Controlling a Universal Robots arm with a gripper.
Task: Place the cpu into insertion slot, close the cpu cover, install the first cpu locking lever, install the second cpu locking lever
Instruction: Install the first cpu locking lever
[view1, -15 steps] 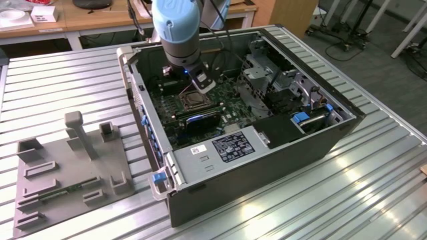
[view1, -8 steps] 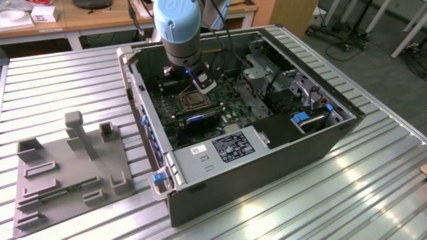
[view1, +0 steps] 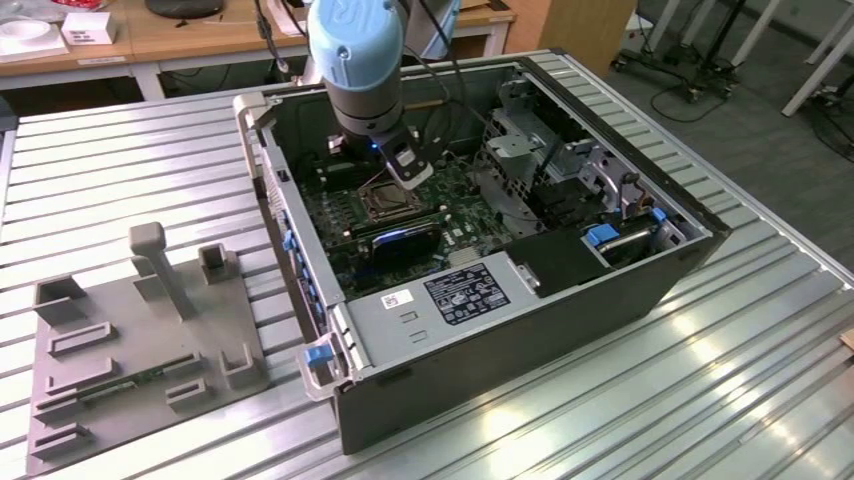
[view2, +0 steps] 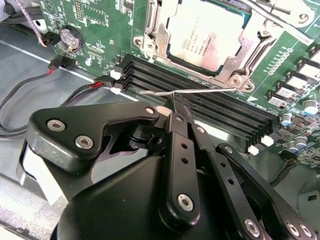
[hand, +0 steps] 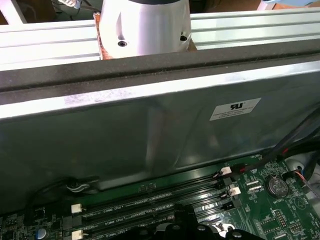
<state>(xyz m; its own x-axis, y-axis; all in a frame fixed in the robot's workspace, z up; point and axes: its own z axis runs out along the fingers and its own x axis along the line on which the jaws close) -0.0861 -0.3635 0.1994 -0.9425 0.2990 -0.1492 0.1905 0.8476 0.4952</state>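
Nearest the camera in the second wrist view, the tool (view2: 178, 102) had its black fingers pressed together into one narrow tip. That tip touched a thin wire locking lever (view2: 210, 90) on the near side of the insertion slot (view1: 388, 195). Whether the wire was nipped between the fingers or only nudged by them I cannot tell. The lever lay loose across the black memory slots (view2: 220, 107), which ran alongside the insertion slot's near edge.

Just past them, the cpu (view2: 207, 30) sat flat inside the insertion slot, pale and square. The cpu cover (view2: 235, 62) was folded down around it, so the chip showed through the cover's window. Placing the chip and closing the cover therefore looked done, and the step in hand appeared to be a locking lever (which of the two is hard to say).

On the insertion slot's far side, another silver lever (view2: 280, 22) ran along the cover's edge. I could not make out whether it was hooked.

Seating the near lever would seem to call for a steady downward and sideways press, so the wire slips under its catch without sliding off the tip.

Further out, in the exterior view, the open computer case (view1: 534, 330) surrounded the insertion slot. The case rested on the ribbed metal counter (view1: 120, 150).
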